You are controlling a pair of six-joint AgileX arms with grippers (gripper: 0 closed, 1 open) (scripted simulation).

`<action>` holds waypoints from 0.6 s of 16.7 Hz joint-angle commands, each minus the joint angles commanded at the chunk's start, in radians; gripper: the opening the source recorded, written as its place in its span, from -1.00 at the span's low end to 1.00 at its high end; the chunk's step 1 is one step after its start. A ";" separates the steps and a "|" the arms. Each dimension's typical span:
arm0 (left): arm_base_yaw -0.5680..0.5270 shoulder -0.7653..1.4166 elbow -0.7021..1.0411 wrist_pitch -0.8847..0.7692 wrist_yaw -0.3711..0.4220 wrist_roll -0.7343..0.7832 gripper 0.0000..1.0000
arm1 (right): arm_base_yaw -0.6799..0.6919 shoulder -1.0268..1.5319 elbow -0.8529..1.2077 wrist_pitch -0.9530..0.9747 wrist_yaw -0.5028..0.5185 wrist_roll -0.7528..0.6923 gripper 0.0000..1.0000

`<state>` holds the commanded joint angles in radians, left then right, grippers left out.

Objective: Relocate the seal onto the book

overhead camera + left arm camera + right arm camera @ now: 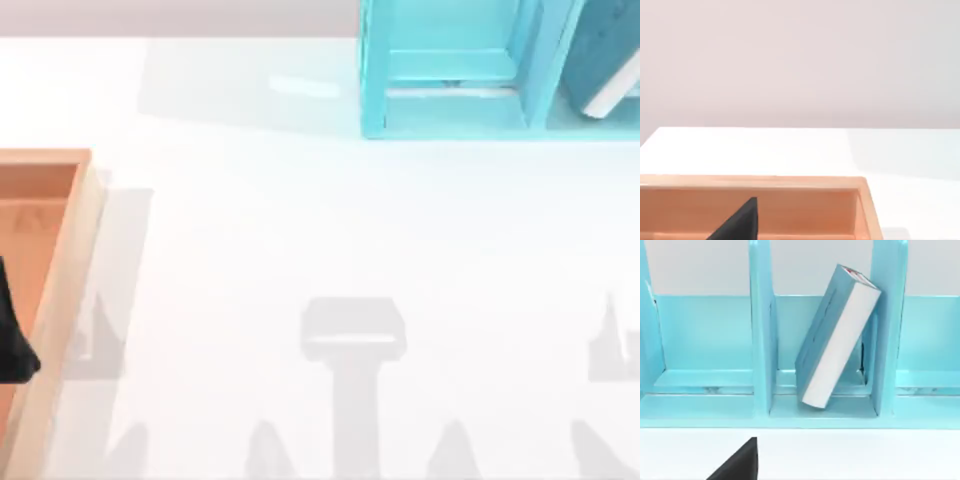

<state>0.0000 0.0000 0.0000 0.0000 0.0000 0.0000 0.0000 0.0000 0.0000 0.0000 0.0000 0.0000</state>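
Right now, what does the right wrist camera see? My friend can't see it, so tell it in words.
A thick teal book stands tilted in the middle slot of a light-blue shelf, its top leaning on the divider beside it. White table lies in front, and a dark bit of the right gripper pokes in.

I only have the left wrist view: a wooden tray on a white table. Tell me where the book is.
Observer: The book is inside a light-blue shelf unit at the table's far edge, towards the right in the top view.
Operator: Describe how it stands.
Observer: It is tilted. In the right wrist view its upper corner leans on a divider and its white page edges face the camera.
Operator: Place my tray against that shelf.
Observer: In the top view the wooden tray lies at the table's left edge, well apart from the shelf unit.
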 joint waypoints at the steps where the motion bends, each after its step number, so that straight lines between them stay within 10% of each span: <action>1: 0.000 0.000 0.000 0.000 0.000 0.000 1.00 | 0.000 0.000 0.000 0.000 0.000 0.000 1.00; 10: 0.000 0.000 0.000 0.000 0.000 0.000 1.00 | -0.023 0.346 0.126 0.196 -0.016 0.066 1.00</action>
<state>0.0000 0.0000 0.0000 0.0000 0.0000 0.0000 -0.0233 0.3459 0.1265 0.1957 -0.0160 0.0664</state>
